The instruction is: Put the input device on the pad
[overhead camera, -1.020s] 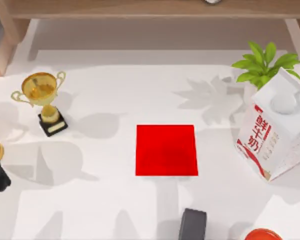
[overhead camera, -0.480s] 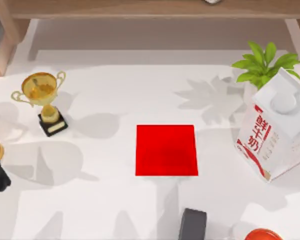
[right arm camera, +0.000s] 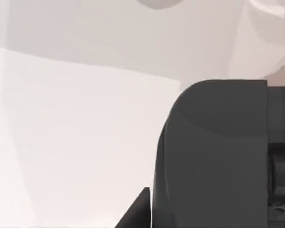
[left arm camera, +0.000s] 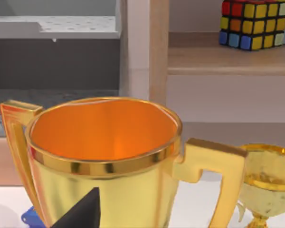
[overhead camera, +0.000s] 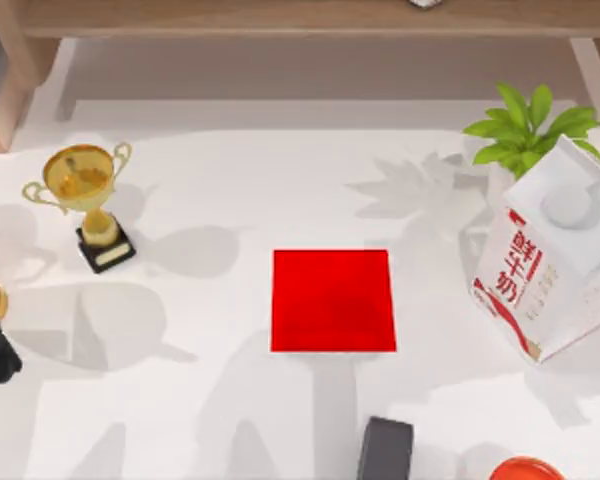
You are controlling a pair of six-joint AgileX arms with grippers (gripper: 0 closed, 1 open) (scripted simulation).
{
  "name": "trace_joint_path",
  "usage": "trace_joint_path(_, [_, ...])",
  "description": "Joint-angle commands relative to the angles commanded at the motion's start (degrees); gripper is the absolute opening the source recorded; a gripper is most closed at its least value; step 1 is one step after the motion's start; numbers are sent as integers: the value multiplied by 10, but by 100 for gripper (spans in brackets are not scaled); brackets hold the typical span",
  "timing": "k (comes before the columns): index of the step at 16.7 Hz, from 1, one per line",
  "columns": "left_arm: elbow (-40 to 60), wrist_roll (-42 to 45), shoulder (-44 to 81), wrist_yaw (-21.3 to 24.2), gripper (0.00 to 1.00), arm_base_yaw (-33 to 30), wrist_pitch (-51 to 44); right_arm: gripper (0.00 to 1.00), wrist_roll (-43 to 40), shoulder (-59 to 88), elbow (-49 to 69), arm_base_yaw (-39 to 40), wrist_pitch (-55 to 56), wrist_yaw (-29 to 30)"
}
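Although it is cut off by the lower edge of the top view, just right of centre, the mouse (overhead camera: 385, 452) reads as a smooth dark grey body with rounded corners. It lies on the white table (overhead camera: 180, 400) below the red pad (overhead camera: 333, 300), near it but not touching.

I judge it to be light, stiff plastic: it should not flex or crush, but the domed, glossy top gives a poor hold and could slide out of a pinch taken high up. The better hold is across the two long flanks, low down and near mid-length, with the jaws set only a little wider than the body. The pad looks thin and flat, so a gentle set-down should keep it from shifting.

In the right wrist view the mouse (right arm camera: 213, 156) looms close, its rounded shoulder filling the lower right. A dark tip of the right gripper (right arm camera: 138, 210) sits just beside its near flank at the bottom edge. I cannot tell how far that gripper is open or whether it touches the mouse, and I see nothing held.

The left gripper (left arm camera: 80, 213) is parked close in front of a large gold trophy cup (left arm camera: 102, 142); its opening I cannot tell either.

At the right of the top view stands a milk carton (overhead camera: 545, 265), well apart from the pad.
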Motion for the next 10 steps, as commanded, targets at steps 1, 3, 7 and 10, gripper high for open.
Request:
trace_joint_path(1, [0,0,0,0,100,0,0,0,47,-3,22,17,-8,-6])
trace_joint_path(3, [0,0,0,0,100,0,0,0,159,-7,68,55,-23,-18])
trace_joint_path(7, [0,0,0,0,100,0,0,0,429,-1,161,143,-50,-37])
trace_joint_path(10, [0,0,0,0,100,0,0,0,650,23,224,212,-64,-43])
